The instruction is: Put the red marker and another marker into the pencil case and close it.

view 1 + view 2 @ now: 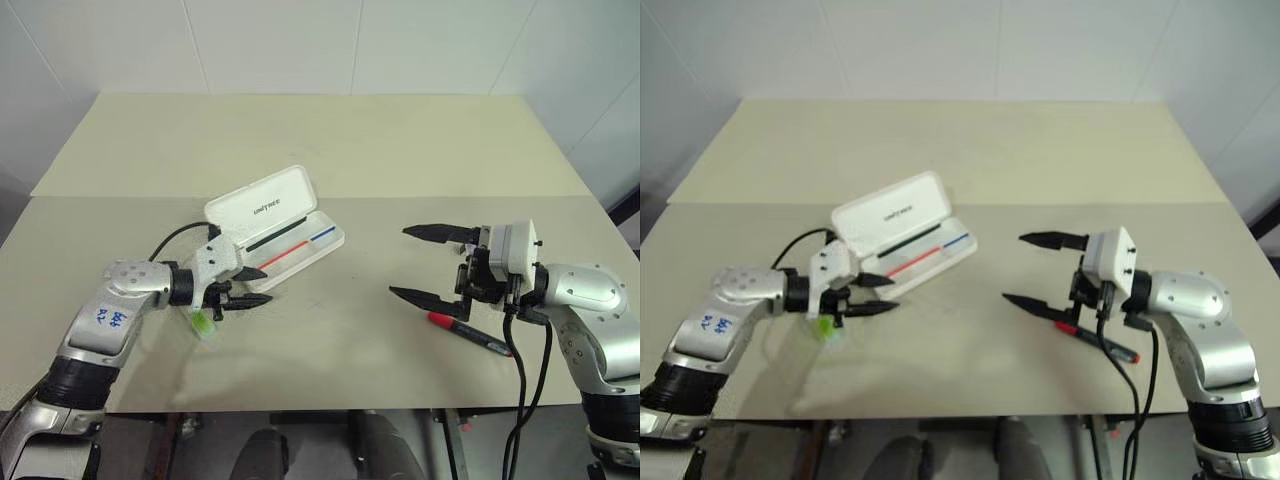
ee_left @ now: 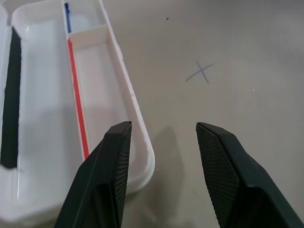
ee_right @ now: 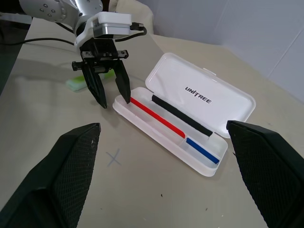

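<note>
Here the pencil case [image 1: 285, 228] lies open on the table [image 1: 330, 140], lid raised, nothing loose inside. The left claw [image 1: 248, 288] hovers empty, fingers apart, at the case's near end, the green highlighter [image 1: 203, 325] beneath its wrist. The right claw [image 1: 425, 264] gapes wide and empty above the red marker [image 1: 470, 334].

The pencil case [image 1: 290, 235] lies left of the red marker [image 1: 470, 334].

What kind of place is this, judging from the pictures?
Probably a robot test room or lab: a plain beige table against bare white walls, a pen-drawn cross on the tabletop, and an open pencil case printed "UNITREE".
</note>
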You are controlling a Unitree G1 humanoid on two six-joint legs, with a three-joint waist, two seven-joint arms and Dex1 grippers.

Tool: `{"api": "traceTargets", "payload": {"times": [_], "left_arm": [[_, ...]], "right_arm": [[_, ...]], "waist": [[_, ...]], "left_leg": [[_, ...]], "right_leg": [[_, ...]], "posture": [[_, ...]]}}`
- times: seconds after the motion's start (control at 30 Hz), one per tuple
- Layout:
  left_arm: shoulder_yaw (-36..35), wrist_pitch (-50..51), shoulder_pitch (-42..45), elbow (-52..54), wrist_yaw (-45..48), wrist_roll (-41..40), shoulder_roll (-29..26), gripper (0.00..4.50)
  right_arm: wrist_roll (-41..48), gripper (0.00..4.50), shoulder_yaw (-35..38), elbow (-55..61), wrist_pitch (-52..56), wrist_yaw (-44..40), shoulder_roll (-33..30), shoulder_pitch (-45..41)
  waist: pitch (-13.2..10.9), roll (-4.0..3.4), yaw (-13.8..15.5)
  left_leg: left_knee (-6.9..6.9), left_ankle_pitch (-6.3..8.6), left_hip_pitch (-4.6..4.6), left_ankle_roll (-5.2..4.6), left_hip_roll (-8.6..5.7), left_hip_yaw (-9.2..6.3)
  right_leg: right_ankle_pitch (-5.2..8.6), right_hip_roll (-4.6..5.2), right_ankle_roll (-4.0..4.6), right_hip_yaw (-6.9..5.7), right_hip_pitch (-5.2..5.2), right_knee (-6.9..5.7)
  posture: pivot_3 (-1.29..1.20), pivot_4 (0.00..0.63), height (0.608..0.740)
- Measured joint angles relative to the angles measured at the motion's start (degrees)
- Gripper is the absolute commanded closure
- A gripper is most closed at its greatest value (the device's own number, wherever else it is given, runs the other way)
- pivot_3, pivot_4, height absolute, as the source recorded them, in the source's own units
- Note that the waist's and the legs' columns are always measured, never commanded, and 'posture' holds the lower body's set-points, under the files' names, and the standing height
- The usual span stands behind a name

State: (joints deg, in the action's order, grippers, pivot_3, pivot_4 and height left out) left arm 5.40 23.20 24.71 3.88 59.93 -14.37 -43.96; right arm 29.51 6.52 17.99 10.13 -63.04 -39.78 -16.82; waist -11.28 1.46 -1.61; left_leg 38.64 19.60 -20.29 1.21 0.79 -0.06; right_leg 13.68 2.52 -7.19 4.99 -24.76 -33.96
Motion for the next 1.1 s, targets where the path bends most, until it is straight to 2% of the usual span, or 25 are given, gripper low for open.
{"api": "traceTargets", "payload": {"times": [0.8, 0.9, 1.07, 1.1], "left_arm": [[7.3, 9.8, 5.6, -0.2, 1.1, 6.0, -1.3, 2.31], [7.9, 9.6, 6.3, -0.6, 0.9, 6.9, -1.2, 2.86], [8.1, 7.2, 7.0, -2.2, 0.6, 8.3, -1.0, 4.46], [8.2, 6.7, 7.0, -2.2, 0.8, 8.4, -1.0, 4.49]], "right_arm": [[1.4, 0.00, -1.1, 4.1, 2.4, 2.0, -0.1, -2.9], [1.5, 0.00, -1.1, 4.1, 2.7, 2.0, -0.2, -3.5], [2.1, 0.00, -1.1, 4.2, 3.0, 2.0, -0.4, -4.5], [2.1, 0.00, -1.1, 4.2, 3.1, 2.0, -0.5, -4.5]], "waist": [[0.0, 0.00, -0.2], [0.0, 0.00, -0.1], [0.0, -0.01, -0.2], [0.0, -0.07, -0.1]], "left_leg": [[0.08, 0.01, 0.00, -0.01, 0.03, 0.01], [0.12, 0.01, 0.02, -0.01, 0.03, 0.00], [0.14, 0.01, 0.04, -0.02, 0.04, 0.02], [0.14, 0.01, 0.05, -0.02, 0.02, 0.02]], "right_leg": [[0.01, -0.09, 0.01, 0.02, -0.01, -0.07], [0.01, -0.09, 0.02, 0.02, -0.01, -0.05], [0.01, -0.09, 0.02, 0.04, 0.00, -0.07], [0.01, -0.08, 0.02, 0.04, 0.01, -0.06]], "posture": [[0.00, 0.150, 0.740], [0.00, 0.150, 0.740], [0.00, 0.150, 0.740], [0.00, 0.150, 0.740]]}}
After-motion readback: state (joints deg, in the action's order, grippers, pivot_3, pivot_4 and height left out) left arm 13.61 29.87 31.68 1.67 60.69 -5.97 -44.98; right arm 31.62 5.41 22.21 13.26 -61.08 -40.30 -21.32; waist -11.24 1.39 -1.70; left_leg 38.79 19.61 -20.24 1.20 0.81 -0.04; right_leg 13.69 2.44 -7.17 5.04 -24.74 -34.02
